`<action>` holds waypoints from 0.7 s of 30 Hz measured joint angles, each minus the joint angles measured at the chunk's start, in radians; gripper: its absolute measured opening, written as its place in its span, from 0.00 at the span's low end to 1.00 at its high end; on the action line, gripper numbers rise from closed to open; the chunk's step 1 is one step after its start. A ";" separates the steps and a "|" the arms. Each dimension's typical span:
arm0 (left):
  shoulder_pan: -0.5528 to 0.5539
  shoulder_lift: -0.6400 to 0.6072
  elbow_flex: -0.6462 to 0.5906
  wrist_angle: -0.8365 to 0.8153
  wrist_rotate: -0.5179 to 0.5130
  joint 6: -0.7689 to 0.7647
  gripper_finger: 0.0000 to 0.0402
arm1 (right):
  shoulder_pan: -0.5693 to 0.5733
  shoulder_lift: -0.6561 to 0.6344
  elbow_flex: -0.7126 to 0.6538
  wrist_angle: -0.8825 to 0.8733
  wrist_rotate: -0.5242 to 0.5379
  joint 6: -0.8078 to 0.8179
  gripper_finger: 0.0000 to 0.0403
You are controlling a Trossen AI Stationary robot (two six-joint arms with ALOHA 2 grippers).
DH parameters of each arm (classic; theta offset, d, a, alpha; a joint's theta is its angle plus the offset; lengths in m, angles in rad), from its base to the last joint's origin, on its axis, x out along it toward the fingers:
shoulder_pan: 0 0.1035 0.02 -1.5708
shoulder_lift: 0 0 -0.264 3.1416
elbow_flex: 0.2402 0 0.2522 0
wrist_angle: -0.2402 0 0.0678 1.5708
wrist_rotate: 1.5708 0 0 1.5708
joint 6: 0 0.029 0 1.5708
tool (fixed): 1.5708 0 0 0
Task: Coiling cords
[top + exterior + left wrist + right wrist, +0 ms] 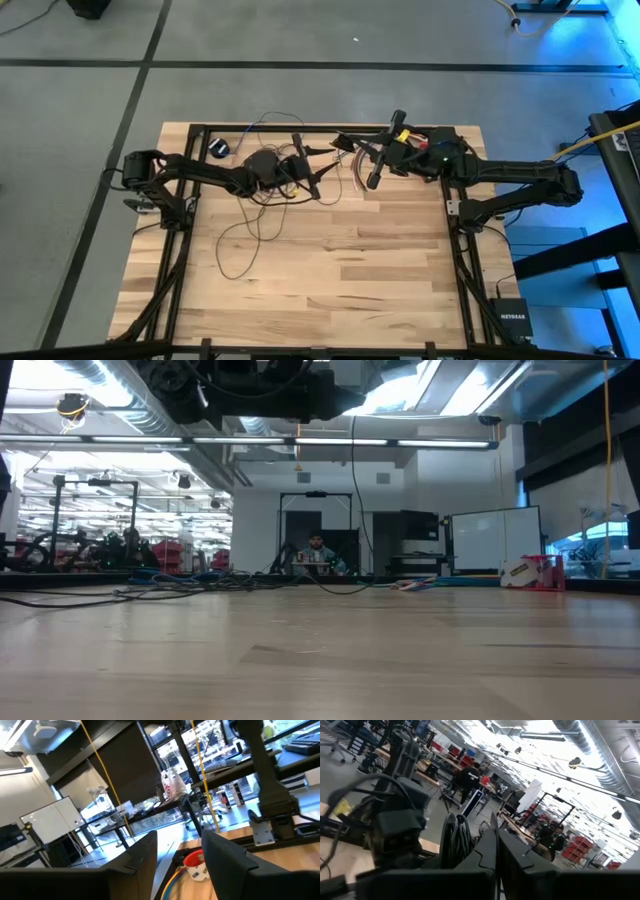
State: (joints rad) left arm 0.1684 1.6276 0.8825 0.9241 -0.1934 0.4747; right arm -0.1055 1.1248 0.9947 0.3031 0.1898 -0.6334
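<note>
Two arms are working at the far half of the table (330, 270), both reaching inward toward each other.

Left gripper (312, 172) is sitting near the table's middle at the far side. Its two fingers (142, 865) are standing apart in the left wrist view, a clear gap between them, nothing visibly pinched in that gap. A small red-and-white item (196, 865) is lying on the wood beyond the fingers; can't tell what it is.

Right gripper (358, 148) is pointing toward the left one, the two tips near each other but not touching. In the right wrist view its two fingers (492, 852) are pressed together, fully closed. Can't tell if a strand is caught between them.

One cord (245, 235), thin and dark, is lying in loose loops: one big loop trailing toward the near-left of the table, more loops running along the far edge and tangling under the left arm's wrist. One small black puck (221, 148) is sitting near the far-left corner, at the cord's end.

One short multicoloured wire bundle (352, 172) is lying between the two grippers, just beside the right gripper's tip.

Low view is showing the cord (150, 592) as a low tangle along the far edge, one strand hanging down from above. One person (316, 552) is sitting in the room behind.
</note>
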 joint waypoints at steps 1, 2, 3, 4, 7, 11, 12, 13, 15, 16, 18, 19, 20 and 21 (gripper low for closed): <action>0.004 0.000 0.000 0.000 -0.001 0.000 0.35 | 0.000 0.000 0.000 0.001 0.000 0.000 0.03; 0.007 0.001 0.000 0.000 -0.001 -0.001 0.33 | 0.000 0.001 0.000 0.003 0.000 0.000 0.03; 0.011 0.002 0.000 0.000 -0.001 -0.001 0.31 | 0.000 0.001 0.000 0.003 0.001 0.000 0.02; 0.013 0.002 0.000 0.000 -0.001 -0.001 0.28 | 0.000 0.002 0.000 0.001 0.001 0.000 0.02; 0.024 0.002 0.000 -0.001 -0.002 -0.002 0.15 | 0.000 0.003 0.000 -0.006 0.001 -0.003 0.01; 0.029 -0.001 0.000 -0.007 -0.026 -0.002 0.02 | 0.000 0.003 0.000 -0.038 0.030 -0.010 0.02; 0.028 -0.002 0.000 -0.005 -0.050 0.002 0.03 | 0.000 0.003 0.000 -0.054 0.050 -0.026 0.02; 0.023 -0.006 0.000 -0.004 -0.082 0.010 0.03 | 0.000 0.003 0.000 -0.072 0.073 -0.036 0.02; 0.015 -0.024 0.000 -0.017 -0.151 0.038 0.03 | 0.000 0.003 0.000 -0.114 0.106 -0.053 0.01; 0.014 -0.036 0.000 -0.023 -0.169 0.049 0.03 | 0.000 0.003 0.000 -0.131 0.113 -0.056 0.01; 0.013 -0.062 0.000 -0.050 -0.193 0.048 0.01 | 0.000 0.003 0.000 -0.169 0.124 -0.059 0.01; 0.013 -0.075 0.000 -0.070 -0.195 0.040 0.01 | 0.000 0.003 0.000 -0.184 0.134 -0.060 0.01; 0.013 -0.090 0.000 -0.089 -0.196 0.028 0.01 | 0.000 0.003 0.001 -0.206 0.147 -0.060 0.01; 0.013 -0.104 0.000 -0.109 -0.202 0.014 0.01 | 0.000 0.003 0.001 -0.232 0.161 -0.060 0.01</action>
State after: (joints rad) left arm 0.1810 1.5232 0.8822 0.8149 -0.3958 0.4884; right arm -0.1053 1.1278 0.9955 0.0710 0.3511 -0.6933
